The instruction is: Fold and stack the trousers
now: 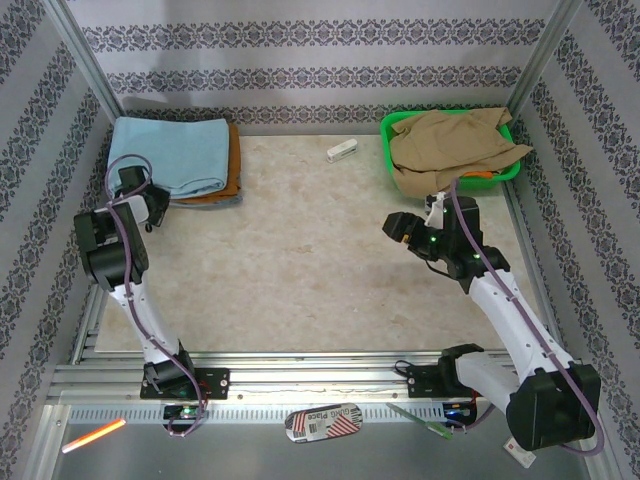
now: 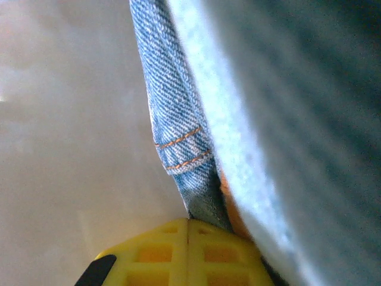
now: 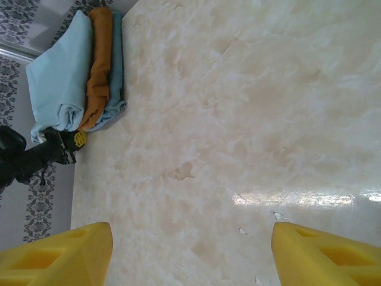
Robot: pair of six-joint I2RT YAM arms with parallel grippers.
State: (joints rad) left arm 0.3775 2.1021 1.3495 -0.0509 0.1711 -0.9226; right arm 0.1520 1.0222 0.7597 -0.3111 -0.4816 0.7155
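The pale sky-blue trousers (image 1: pixel 165 150) lie folded at the table's back left corner, on top of a stack. They show up close (image 2: pixel 244 155) in the left wrist view and as a folded slab (image 3: pixel 56 83) in the right wrist view. My left gripper (image 1: pixel 150 207) is at the stack's near edge, its yellow fingers (image 2: pixel 166 250) pressed together with no cloth visible between them. Its tips touch a denim hem (image 2: pixel 178 137) low in the stack. My right gripper (image 3: pixel 190 256) hangs open over bare tabletop at the middle right (image 1: pixel 400 228).
A rust-orange garment (image 3: pixel 98 65) and a denim layer (image 1: pixel 215 200) lie under the trousers. A green basket (image 1: pixel 392 125) at the back right holds a tan garment (image 1: pixel 450 150). A small white object (image 1: pixel 341 151) lies near the back wall.
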